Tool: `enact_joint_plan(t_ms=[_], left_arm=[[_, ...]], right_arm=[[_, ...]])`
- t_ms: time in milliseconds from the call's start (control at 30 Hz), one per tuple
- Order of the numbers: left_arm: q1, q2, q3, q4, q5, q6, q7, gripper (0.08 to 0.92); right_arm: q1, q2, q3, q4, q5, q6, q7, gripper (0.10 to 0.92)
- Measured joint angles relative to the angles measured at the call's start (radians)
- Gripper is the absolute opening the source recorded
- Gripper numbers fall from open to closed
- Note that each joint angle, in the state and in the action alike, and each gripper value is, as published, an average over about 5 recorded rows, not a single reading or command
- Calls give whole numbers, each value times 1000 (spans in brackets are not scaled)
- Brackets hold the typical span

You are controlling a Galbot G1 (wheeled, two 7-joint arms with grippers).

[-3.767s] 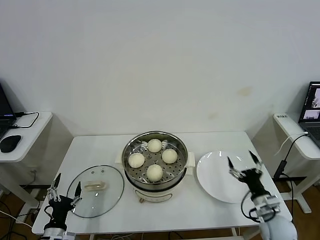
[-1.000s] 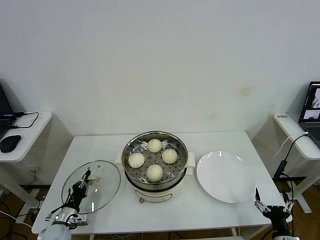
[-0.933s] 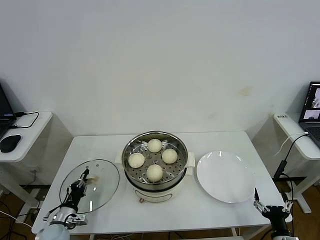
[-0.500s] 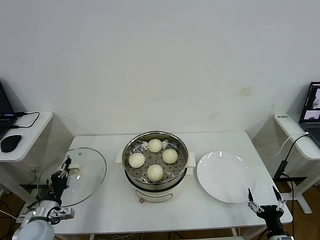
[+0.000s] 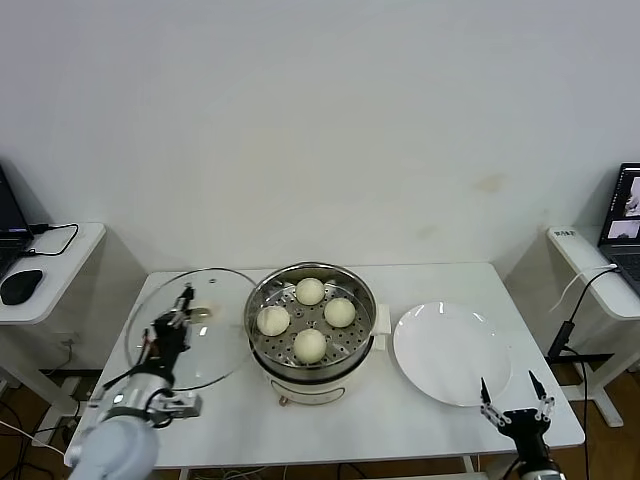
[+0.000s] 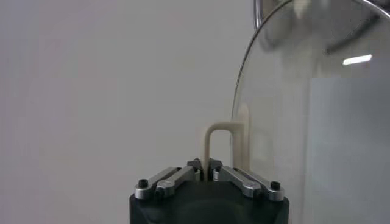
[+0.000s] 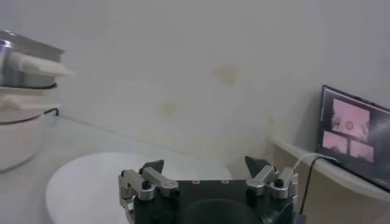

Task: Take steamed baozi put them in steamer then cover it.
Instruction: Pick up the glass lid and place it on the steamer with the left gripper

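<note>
On the white counter (image 5: 420, 415) stands the round shiny stainless-steel steamer (image 5: 311, 318) with a perforated floor, on a cream-white base with side handles. It is near the middle of the counter. Inside it lie the four small, smooth, cream-white steamed baozi (image 5: 310, 345), each apart from the others: one at the far side, one at the left, one at the right and one at the near side. The steamer is not covered.

The left gripper (image 5: 178, 311) is at the left of the steamer, above the left part of the counter. It is clenched on the pale oblong handle (image 6: 220, 144) of the round clear glass cover (image 5: 190, 328) with a metal rim. The cover is lifted off the counter and tilted. In the head view its right edge comes just beside the left rim of the steamer, and it is not possible to tell whether they touch. In the left wrist view the two fingers (image 6: 171, 179) are closed on the bar of the handle, and the glass disc (image 6: 317, 122) stands on edge beside it.

At the right of the steamer lies a flat round white plate (image 5: 452, 353), with nothing on it. The right gripper (image 5: 512, 394) is at the near right corner of the counter, beyond the near edge of the plate. Its fingers are spread wide and it grasps nothing. The right wrist view shows both fingertips (image 7: 152, 167) apart, with the plate (image 7: 85, 182) and the steamer's side (image 7: 21, 115) farther off.
</note>
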Motion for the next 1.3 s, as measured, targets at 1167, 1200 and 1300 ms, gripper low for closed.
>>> enact_joint_plan(t_ms=[1167, 1200, 1300], left_arm=[[-380, -346, 487, 163, 358, 247, 252, 136], [-380, -351, 489, 168, 364, 247, 252, 136], [-381, -361, 491, 183, 380, 245, 252, 136]], right_arm=[[19, 34, -62, -52, -147, 28, 43, 823], [18, 34, -62, -52, -147, 29, 43, 823], [16, 33, -62, -51, -146, 29, 43, 823]])
